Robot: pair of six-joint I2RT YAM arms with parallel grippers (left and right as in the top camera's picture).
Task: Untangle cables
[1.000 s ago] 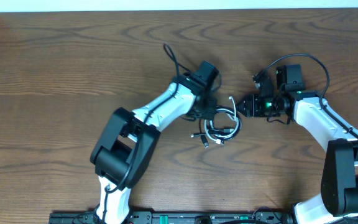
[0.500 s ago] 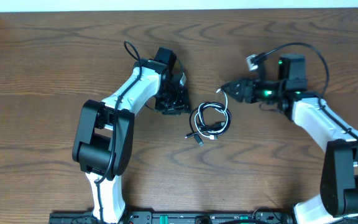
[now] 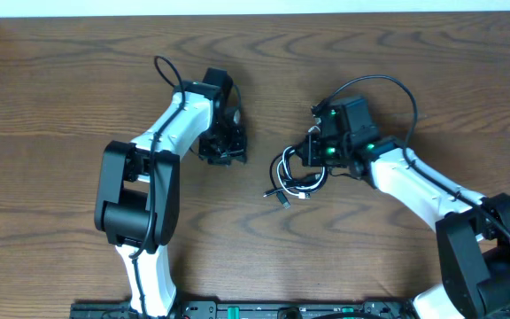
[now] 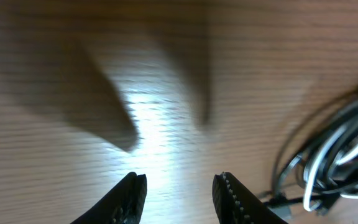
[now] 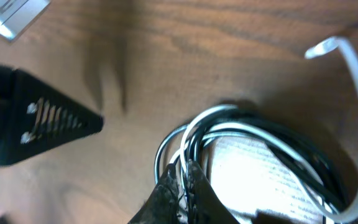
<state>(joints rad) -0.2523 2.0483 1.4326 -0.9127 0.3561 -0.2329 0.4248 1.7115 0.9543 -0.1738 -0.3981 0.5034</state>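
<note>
Left claw (image 4: 180, 198): fingers parted, nothing between them, tips angled downward. Right claw (image 5: 182, 186): fingers pressed together at the tips. Right claw sits to the right of the left claw, well apart.
</note>
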